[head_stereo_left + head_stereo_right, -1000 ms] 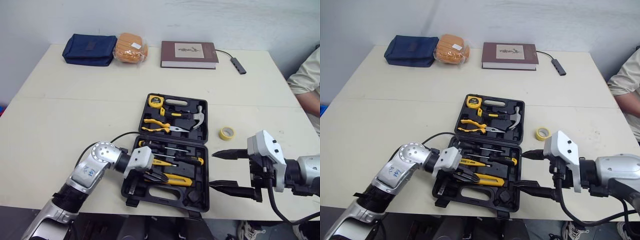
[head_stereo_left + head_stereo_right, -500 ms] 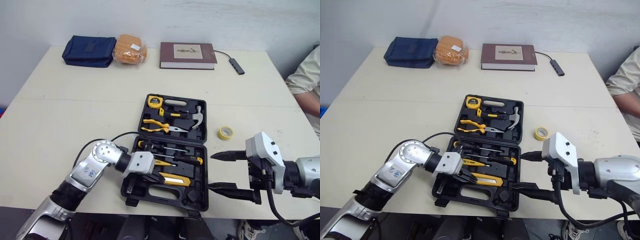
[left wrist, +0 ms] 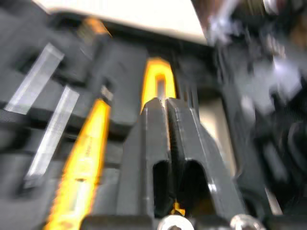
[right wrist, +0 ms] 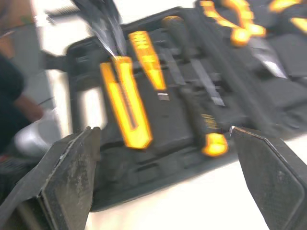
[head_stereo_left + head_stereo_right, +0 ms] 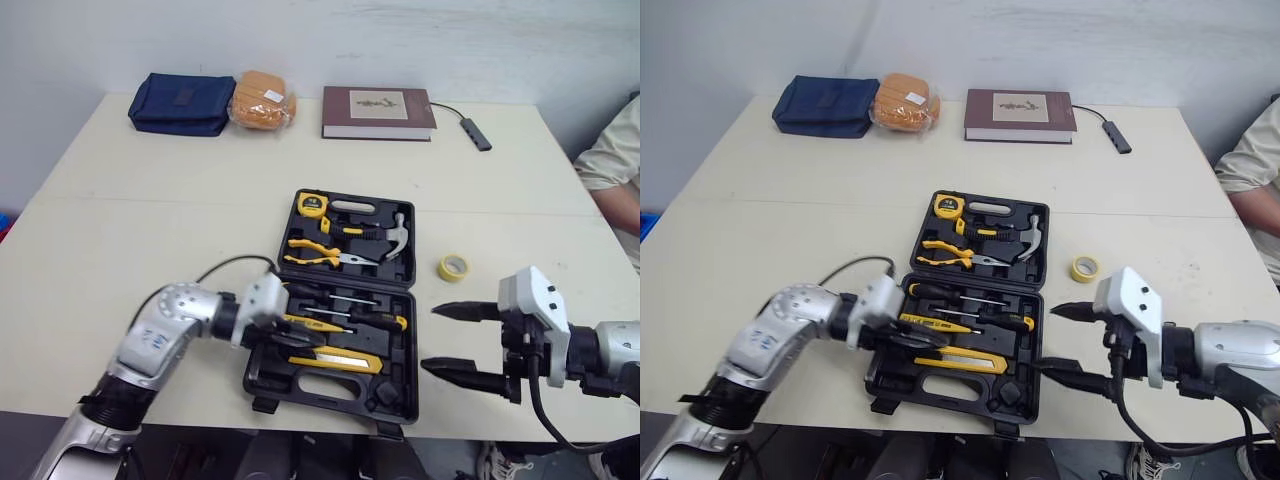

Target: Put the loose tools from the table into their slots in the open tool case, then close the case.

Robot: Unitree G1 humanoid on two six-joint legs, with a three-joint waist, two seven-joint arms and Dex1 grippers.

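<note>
The black tool case (image 5: pixel 262 378) lies open near the table's front edge. Its far half holds a tape measure (image 5: pixel 311 203), pliers (image 5: pixel 318 250) and a hammer (image 5: pixel 394 234). The near half holds screwdrivers (image 5: pixel 352 300) and a yellow utility knife (image 5: pixel 336 360). My left gripper (image 5: pixel 289 338) hovers over the near half's left side, just above the knife (image 3: pixel 157 82), fingers (image 3: pixel 153 129) shut with nothing between them. Beside the case's right edge, my right gripper (image 5: pixel 432 338) stands open and empty. A yellow tape roll (image 5: pixel 453 266) lies loose on the table to the case's right.
Along the far edge lie a navy pouch (image 5: pixel 180 100), an orange bagged item (image 5: pixel 262 97), a brown book (image 5: pixel 378 110) and a small cable hub (image 5: pixel 477 131). A person's sleeve (image 5: pixel 610 160) shows at the right edge.
My left gripper has shifted slightly; it still hovers just above the yellow knife in the case. The right gripper has shifted slightly right.
</note>
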